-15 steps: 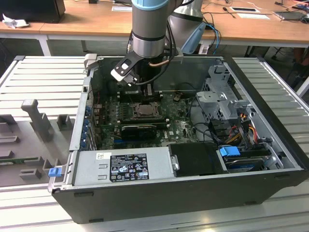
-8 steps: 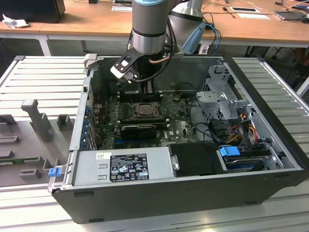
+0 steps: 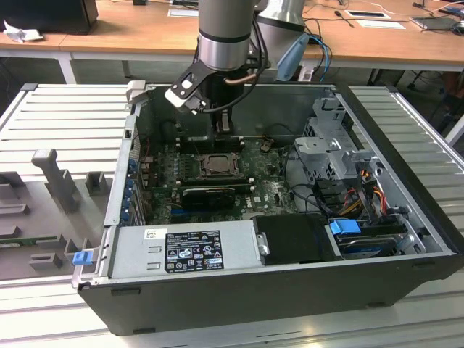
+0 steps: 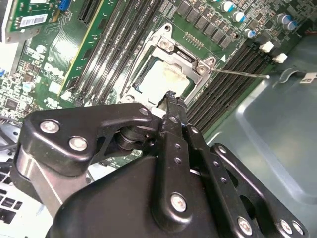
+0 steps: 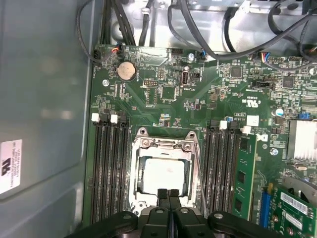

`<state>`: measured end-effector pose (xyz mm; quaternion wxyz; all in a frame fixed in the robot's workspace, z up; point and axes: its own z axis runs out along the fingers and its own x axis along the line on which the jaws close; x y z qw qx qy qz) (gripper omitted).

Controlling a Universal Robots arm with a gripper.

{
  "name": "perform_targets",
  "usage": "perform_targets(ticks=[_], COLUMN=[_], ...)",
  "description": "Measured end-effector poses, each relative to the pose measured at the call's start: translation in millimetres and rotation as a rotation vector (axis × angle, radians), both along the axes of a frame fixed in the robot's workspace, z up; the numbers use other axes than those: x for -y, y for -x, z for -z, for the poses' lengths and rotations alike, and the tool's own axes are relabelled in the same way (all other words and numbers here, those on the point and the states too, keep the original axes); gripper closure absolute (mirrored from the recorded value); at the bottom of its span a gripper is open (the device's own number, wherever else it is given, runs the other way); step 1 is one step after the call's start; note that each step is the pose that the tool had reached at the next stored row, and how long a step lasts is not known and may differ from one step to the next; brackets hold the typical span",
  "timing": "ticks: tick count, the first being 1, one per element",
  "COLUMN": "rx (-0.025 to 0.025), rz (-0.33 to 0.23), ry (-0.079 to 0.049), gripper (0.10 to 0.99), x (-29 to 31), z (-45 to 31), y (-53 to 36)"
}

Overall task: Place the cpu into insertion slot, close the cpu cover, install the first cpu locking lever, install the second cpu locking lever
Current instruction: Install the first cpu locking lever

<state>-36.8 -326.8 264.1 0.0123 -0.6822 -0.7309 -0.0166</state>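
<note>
The pale square cpu (image 5: 163, 176) lies in the insertion slot (image 3: 197, 165) on the green motherboard, also seen in the second wrist view (image 4: 166, 79). The grey metal cpu cover (image 5: 163, 145) lies flat around it, its central opening showing the chip. My gripper (image 5: 168, 192) is shut, fingertips pressed together with nothing visible between them, at the cover's edge; the exterior view shows it (image 3: 225, 129) just behind the slot. A thin wire locking lever (image 4: 242, 74) sticks out sideways from the cover's hinge end. Another wire lever (image 5: 198, 163) runs along the cover's side.
Black memory slots (image 5: 106, 168) flank the socket on both sides. A green card (image 5: 245, 173) stands beside them. Cables (image 5: 208, 29) cross the board's far end. In the exterior view a power supply (image 3: 188, 246) and a drive cage (image 3: 337, 145) crowd the case.
</note>
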Motion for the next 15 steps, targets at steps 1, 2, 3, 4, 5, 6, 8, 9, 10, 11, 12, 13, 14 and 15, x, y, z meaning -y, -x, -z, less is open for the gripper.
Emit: perform_targets(ticks=[1, 2, 3, 4, 5, 6, 8, 9, 10, 11, 12, 13, 14, 15], rx=[0.0, 0.0, 0.0, 0.0, 0.0, 0.0, 0.0001, 0.0001, 0.0002, 0.0002, 0.0004, 0.0004, 0.0005, 0.0006], rz=[0.0, 0.0, 0.0, 0.0, 0.0, 0.0, 0.0, 0.0, -0.007, -0.035, -0.059, -0.078, -0.103, -0.117], ry=[0.001, 0.001, 0.003, 0.004, 0.006, 0.008, 0.01, 0.01, 0.01, 0.011, 0.011, 0.012, 0.013, 0.013], gripper=[0.98, 0.98, 0.98, 0.98, 0.98, 0.98, 0.98, 0.98, 0.98, 0.98, 0.98, 0.98, 0.98, 0.98], x=[0.0, 0.0, 0.0, 0.0, 0.0, 0.0, 0.0, 0.0, 0.0, 0.0, -0.1, 0.0, 0.0, -0.1], z=[-2.0, -3.7, -6.7, -9.0, -13.6, -17.5, -21.0, -21.0, -21.0, -20.9, -20.7, -20.6, -20.4, -20.4], y=[0.0, 0.0, 0.0, 0.0, 0.0, 0.0, 0.0, 0.0, 0.0, 0.1, 0.0, 0.0, 0.0, 0.0])
